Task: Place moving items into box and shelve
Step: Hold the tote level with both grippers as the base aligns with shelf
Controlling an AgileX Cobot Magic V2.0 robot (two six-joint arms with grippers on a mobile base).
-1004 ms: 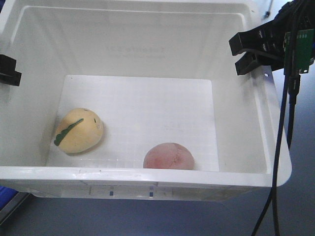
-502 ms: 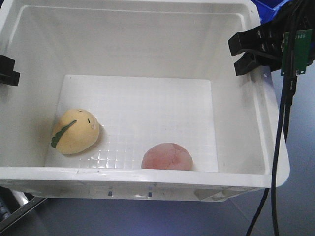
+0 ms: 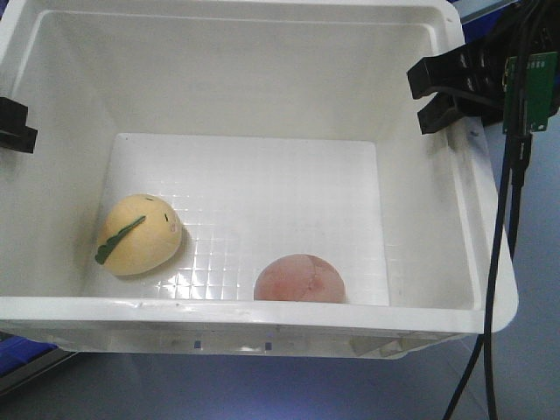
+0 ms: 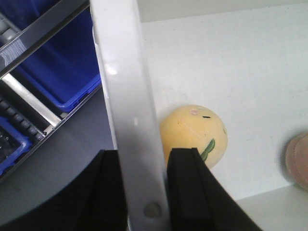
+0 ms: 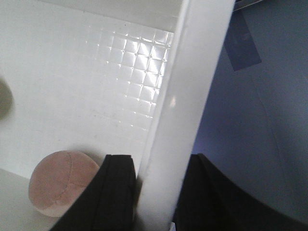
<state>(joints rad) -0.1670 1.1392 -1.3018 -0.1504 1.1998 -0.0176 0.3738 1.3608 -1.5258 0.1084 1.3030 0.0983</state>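
Both plush balls (image 3: 138, 234) (image 3: 300, 278) lying inside white box (image 3: 262, 315). Left gripper (image 4: 143, 192) and right gripper (image 5: 154, 192) clamped on opposite rims. Blue bins (image 4: 57, 72) on shelf beside; grey floor (image 3: 534, 350) below.

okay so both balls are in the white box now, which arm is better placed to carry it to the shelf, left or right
Neither alone. The left end effector and right end effector each clamp an opposite rim of the box, with the yellow ball and pinkish ball inside. A tote this wide likely needs both.
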